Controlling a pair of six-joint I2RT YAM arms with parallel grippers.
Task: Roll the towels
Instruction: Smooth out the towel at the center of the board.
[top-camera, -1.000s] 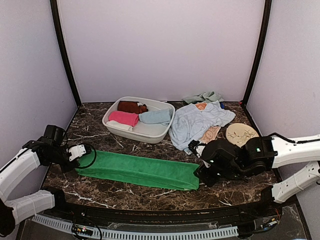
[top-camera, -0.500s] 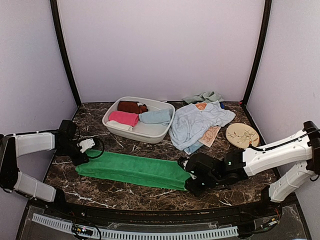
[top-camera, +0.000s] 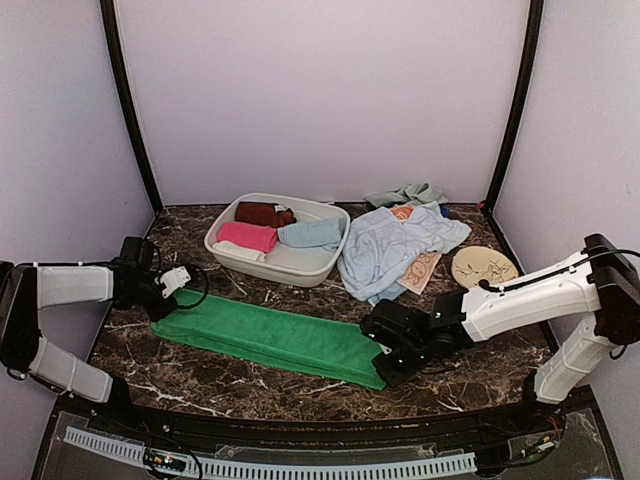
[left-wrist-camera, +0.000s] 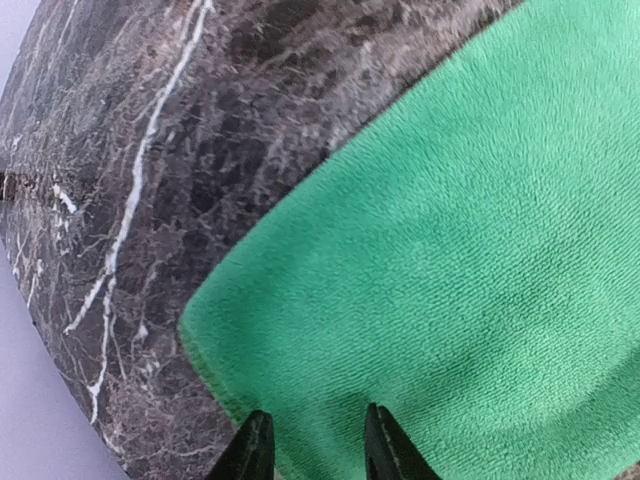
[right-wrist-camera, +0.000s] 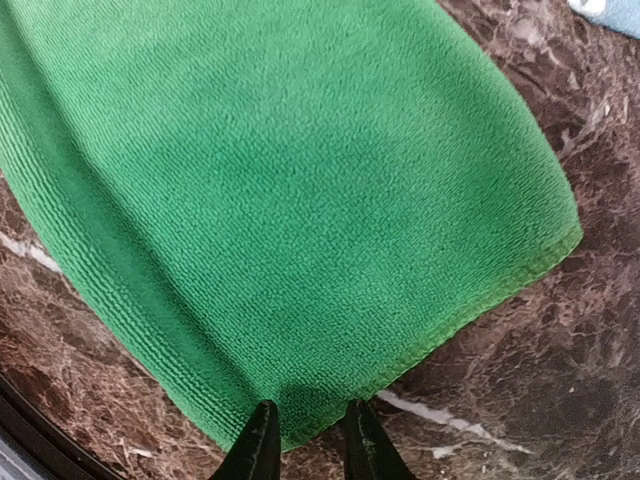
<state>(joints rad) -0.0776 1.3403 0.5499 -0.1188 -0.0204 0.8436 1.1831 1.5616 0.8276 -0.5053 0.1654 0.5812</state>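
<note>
Since a second ago both arms have swung: the left forearm is now lying level across the desk instead of angling up from below, the right end effector has come down toward the desk, and the green towel is now sitting more slanted, left end farther back. Top view: the green towel is lying flat in a long strip across the near middle of the desk, left end toward the left wall, right end nearer the front edge. The left end effector is sitting at the strip's left end and the right one at its right end. Behind it the white basin is holding a brown towel, a pink towel and a pale blue towel. A loose pale blue cloth heap is lying right of the basin, with a tan disc further right. Left wrist view: the left end effector is over the green towel by its edge just beside a corner, fingers part open, and the rest is spreading flat over the dark marble desk. Right wrist view: the right end effector is at the hem of the green towel; the fingers are standing a little apart with the edge lying flat between them, and the desk is showing on both sides.
</note>
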